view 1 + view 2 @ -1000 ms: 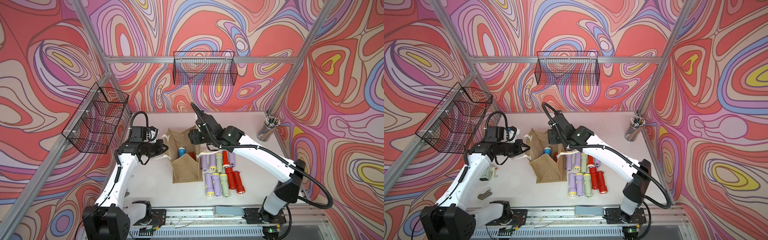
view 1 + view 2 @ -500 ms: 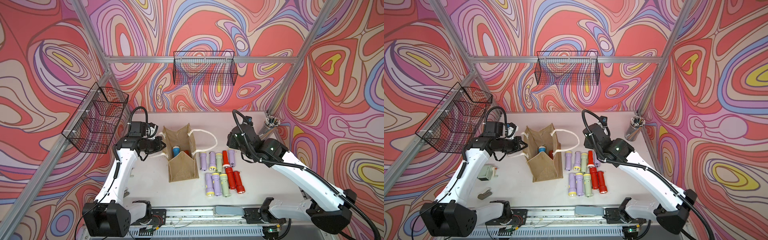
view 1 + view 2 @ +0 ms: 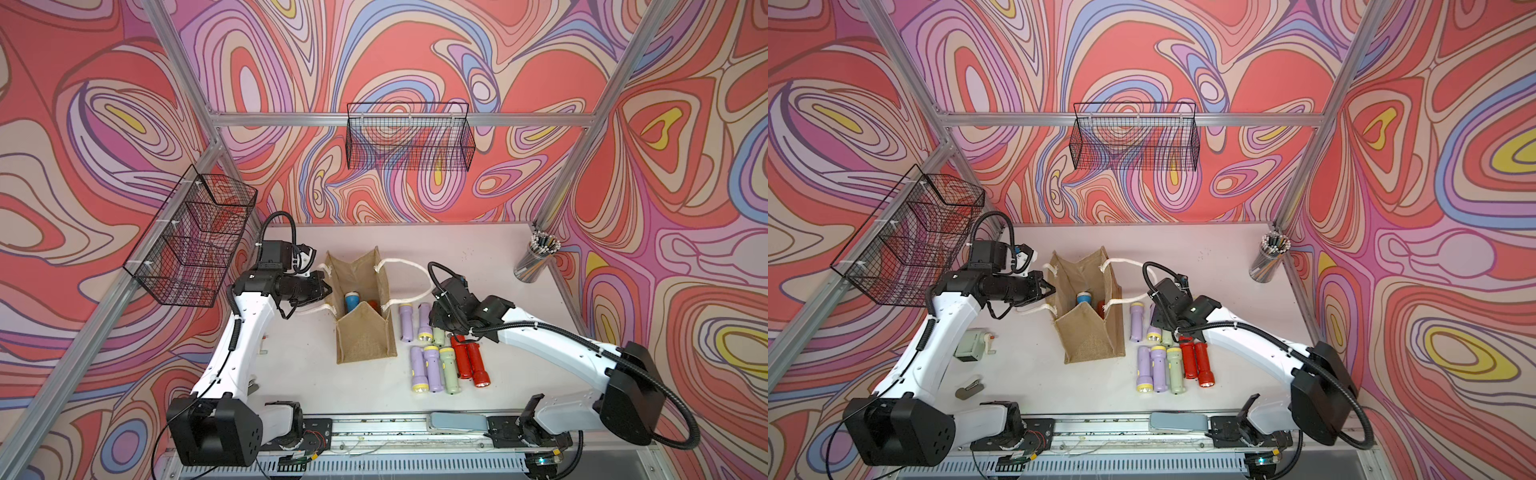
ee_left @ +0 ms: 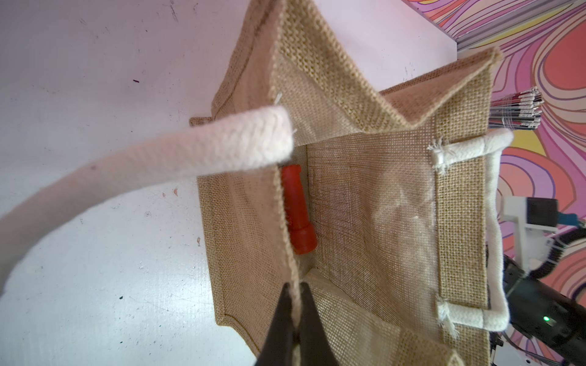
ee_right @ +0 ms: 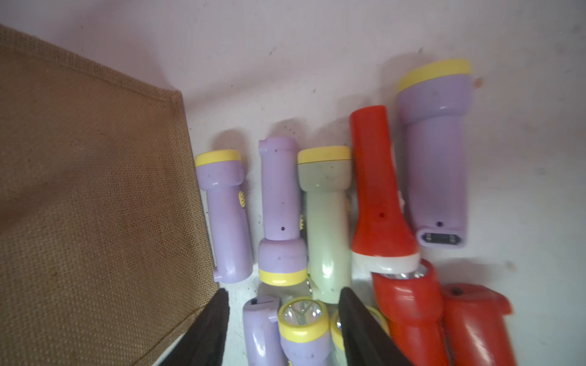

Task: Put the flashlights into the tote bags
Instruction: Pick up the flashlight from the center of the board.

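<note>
1. Swirled red, lilac and cream walls [image 3: 415, 62] enclose a pale tabletop [image 3: 478, 257]. The tan tote bag [image 3: 365, 338] stands upright near its middle, mouth open upward.
2. The left arm [image 3: 249, 328] rises from the front rail and bends so its forearm lies about level, aimed at the bag's left side. The left gripper [image 4: 295, 296] is pressed together on the bag's rim, with burlap pinched between its fingers.
3. The right arm [image 3: 552, 336] reaches from its raised elbow on the right toward the flashlights [image 3: 449, 370], wrist tipped down. The right gripper [image 5: 283, 304] hangs over the lilac ones nearest the bag with its jaws spread. I cannot tell whether it touches any.
4. These flashlights lie flat just right of the bag in two rows, side by side. Their long axes run front to back, some heads toward the front rail and some toward the back wall.
5. Inside the bag, a blue flashlight [image 3: 352, 300] stands roughly on end, with a red flashlight [image 4: 296, 215] beside it against the fabric.
</note>
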`<state>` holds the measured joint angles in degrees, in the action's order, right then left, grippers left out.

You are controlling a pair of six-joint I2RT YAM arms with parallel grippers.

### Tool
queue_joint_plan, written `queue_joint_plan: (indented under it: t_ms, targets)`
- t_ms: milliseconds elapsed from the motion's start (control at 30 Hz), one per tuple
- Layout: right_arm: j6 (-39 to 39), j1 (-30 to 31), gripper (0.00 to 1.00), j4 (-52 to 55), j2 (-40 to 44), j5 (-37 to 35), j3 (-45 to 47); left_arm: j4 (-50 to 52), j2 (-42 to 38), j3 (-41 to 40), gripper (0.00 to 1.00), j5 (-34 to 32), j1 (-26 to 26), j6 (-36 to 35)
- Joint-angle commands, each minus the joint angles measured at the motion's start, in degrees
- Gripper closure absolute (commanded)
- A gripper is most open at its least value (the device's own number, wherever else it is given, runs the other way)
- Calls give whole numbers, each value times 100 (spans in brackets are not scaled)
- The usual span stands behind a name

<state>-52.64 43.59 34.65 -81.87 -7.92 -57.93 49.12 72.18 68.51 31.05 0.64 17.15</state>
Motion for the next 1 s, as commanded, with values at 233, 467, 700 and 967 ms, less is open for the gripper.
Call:
queue_joint_plan:
  t_ms: [233, 467, 700, 967]
  targets:
    - [-106, 108, 46, -947, -1026, 816, -365, -122, -82, -79, 91, 207, -108, -27]
    - [-106, 271, 48, -707, -1582, 736, -750, -149, -53, -119, 91, 298, -144, -8]
    - [-123, 323, 48, -555, -1929, 708, -894, -193, -74, -169, 91, 370, -152, -1]
    - [-110, 428, 47, -556, -2437, 746, -982, -208, -108, -198, 91, 371, -166, 8]
